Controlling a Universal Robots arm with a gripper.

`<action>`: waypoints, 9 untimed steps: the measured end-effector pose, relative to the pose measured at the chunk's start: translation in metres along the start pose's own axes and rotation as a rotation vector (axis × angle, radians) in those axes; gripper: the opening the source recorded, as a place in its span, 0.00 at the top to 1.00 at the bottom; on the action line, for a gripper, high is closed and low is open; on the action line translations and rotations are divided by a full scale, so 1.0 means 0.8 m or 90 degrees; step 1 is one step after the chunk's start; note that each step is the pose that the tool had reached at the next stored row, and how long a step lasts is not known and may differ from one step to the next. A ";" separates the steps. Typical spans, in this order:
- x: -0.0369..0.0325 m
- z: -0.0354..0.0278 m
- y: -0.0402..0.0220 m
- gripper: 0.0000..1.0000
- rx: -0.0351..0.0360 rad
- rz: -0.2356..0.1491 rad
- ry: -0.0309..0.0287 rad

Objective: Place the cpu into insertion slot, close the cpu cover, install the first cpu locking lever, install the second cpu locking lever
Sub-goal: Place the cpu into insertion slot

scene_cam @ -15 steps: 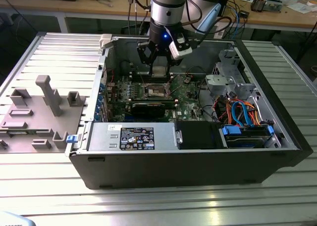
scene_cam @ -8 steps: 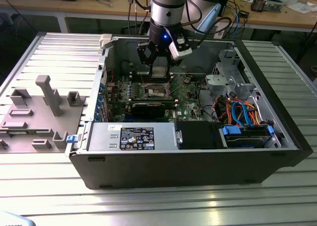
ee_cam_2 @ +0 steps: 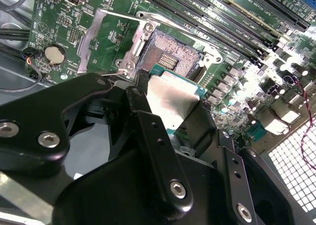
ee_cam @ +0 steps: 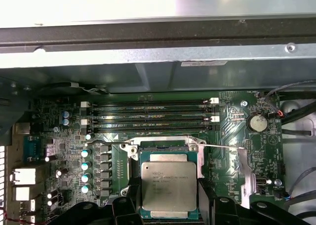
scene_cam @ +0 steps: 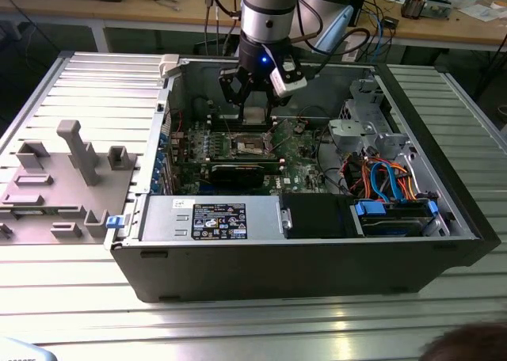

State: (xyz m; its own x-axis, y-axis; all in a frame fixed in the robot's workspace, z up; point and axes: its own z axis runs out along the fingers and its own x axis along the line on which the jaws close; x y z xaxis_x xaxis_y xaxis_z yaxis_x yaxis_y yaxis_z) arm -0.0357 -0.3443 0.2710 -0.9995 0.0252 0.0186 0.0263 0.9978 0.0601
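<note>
My gripper (scene_cam: 252, 100) hangs inside the open computer case, over the motherboard, and is shut on the cpu (ee_cam: 168, 190). The cpu (ee_cam_2: 171, 99) is a flat square chip with a silvery top, pinched at two opposite edges by the black fingers (ee_cam_2: 157, 146). It hovers tilted just beside and above the insertion slot (ee_cam_2: 168, 59), whose contact field lies bare. The cpu cover (ee_cam_2: 98, 35), a thin silvery frame, is swung open to one side of the socket (ee_cam: 243, 175). A thin locking lever (ee_cam: 219, 146) stands free by the socket.
Long memory slots (ee_cam: 153, 114) run along one side of the socket, and a coin battery (ee_cam: 257, 122) sits near the cover. A black card (scene_cam: 238, 172), power supply (scene_cam: 214, 218) and drive cage with cables (scene_cam: 380, 179) fill the case. A grey fixture (scene_cam: 63, 171) lies outside.
</note>
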 end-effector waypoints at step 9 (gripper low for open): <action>0.0000 0.0023 -0.0001 0.46 0.0000 0.000 0.0000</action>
State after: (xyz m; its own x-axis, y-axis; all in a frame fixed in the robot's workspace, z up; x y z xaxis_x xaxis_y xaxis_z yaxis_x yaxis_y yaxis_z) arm -0.0357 -0.3443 0.2692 -0.9995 0.0252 0.0186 0.0263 0.9978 0.0602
